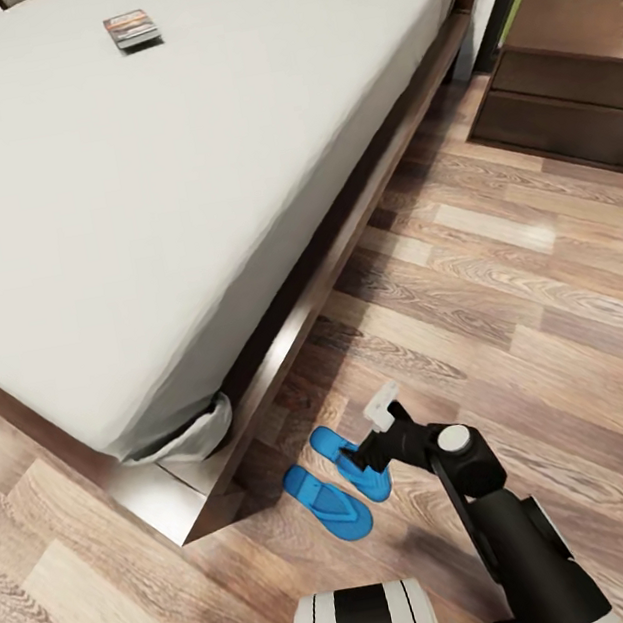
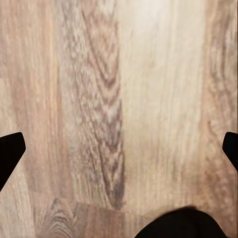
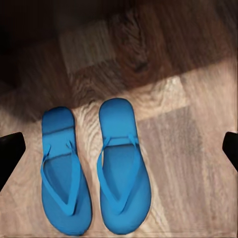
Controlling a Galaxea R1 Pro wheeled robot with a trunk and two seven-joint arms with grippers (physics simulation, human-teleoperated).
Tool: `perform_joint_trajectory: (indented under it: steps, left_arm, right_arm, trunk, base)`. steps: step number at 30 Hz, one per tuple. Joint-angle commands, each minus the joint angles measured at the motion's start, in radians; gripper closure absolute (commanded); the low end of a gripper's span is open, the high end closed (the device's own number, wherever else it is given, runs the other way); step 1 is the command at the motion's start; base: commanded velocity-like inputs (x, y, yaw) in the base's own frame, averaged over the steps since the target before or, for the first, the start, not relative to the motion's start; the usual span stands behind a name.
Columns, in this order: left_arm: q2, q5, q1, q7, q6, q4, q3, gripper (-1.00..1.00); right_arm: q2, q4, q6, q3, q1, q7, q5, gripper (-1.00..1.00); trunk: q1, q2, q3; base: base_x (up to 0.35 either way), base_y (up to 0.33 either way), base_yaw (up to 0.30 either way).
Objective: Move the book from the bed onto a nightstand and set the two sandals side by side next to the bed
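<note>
Sandals [image 3: 94,171], smooth blue plastic, lie paired; right end effector [image 3: 119,148] spread wide above.

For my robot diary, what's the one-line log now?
bright blue sandals: paired on floor by bed corner | dark paperback book: on pale mattress | right gripper: open above sandals

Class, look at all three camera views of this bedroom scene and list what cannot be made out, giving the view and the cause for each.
- Book cover text: head view, too small to read.
- Dark wood cabinet: head view, cut off by the right edge.
- One sandal: head view, partly covered by the right gripper.
- Left gripper: left wrist view, its fingertips cut off at the edges.
</note>
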Motion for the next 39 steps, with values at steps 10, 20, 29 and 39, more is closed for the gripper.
perform_joint_trajectory:
  steps: [10,20,29,39]
  left_arm:
    - [0.001,0.013,0.0,-0.04,0.001,0.0,-0.002,-1.0]
    - [-0.001,0.004,0.002,-0.152,0.0,0.012,-0.002,-1.0]
    - [-0.003,-0.001,0.004,-0.164,-0.004,0.026,-0.002,-1.0]
    - [-0.006,-0.012,0.011,-0.163,-0.005,0.032,-0.003,-1.0]
  right_arm:
    - [0.0,-0.01,0.07,0.0,0.002,0.01,0.01,-1.0]
    - [0.001,-0.014,0.089,0.001,0.003,0.011,0.01,-1.0]
    - [0.002,-0.023,0.094,0.003,0.003,0.011,0.01,-1.0]
    - [0.002,-0.025,0.094,0.003,0.003,0.01,0.01,-1.0]
  trunk:
    - [-0.005,0.002,0.038]
    - [-0.009,0.004,0.077]
    - [-0.009,0.005,0.081]
    - [-0.009,0.005,0.081]
  base:
    - [0.0,0.0,-0.184]
    - [0.0,0.0,-0.254]
    - [0.038,0.0,-0.11]
    - [-0.028,-0.005,-0.014]
